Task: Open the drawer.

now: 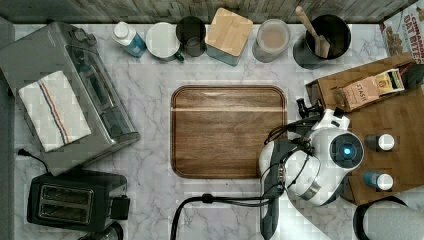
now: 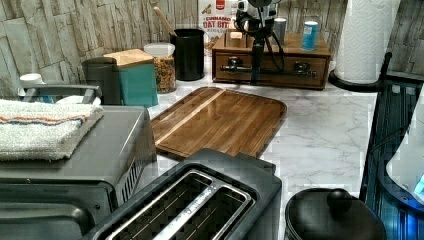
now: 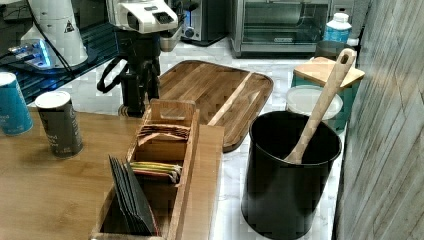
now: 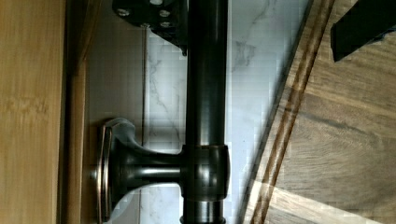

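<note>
Drawer [image 2: 270, 71] front shut in its box | pincer [image 2: 257, 75] at its bar handle [image 4: 206, 93] | grip unclear

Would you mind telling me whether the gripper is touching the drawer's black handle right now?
Cannot tell. In the left view the gripper hangs in front of the handle, overlapping it, and the wrist view shows the handle close up without plain contact.

White marble counter [image 1: 150, 190]: cutting board [image 1: 227, 131] centre, toaster oven [image 1: 75, 95], toaster [image 1: 75, 200], black utensil crock [image 1: 325, 40], drawer unit [image 2: 272, 62].
</note>
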Controlling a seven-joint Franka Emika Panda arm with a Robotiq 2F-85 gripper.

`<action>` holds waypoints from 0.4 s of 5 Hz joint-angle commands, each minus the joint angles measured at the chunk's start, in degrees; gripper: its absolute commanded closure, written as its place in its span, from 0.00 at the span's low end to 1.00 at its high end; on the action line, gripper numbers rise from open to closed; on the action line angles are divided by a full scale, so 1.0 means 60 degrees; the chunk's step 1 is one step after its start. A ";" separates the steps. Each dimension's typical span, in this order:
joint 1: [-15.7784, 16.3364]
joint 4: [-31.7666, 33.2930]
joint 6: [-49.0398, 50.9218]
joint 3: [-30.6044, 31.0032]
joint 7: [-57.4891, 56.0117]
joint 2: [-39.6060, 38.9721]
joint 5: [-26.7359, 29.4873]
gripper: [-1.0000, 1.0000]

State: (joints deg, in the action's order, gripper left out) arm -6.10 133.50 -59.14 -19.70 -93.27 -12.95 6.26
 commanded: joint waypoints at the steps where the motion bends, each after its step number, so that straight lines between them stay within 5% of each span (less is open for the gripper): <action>1: -0.0065 0.1134 0.0668 0.0309 -0.0605 0.0728 0.0358 0.00; 2: 0.0405 0.2317 0.0074 0.0724 -0.0020 0.1462 0.0734 0.00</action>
State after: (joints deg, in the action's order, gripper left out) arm -6.85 138.32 -61.21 -18.69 -93.89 -9.39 7.05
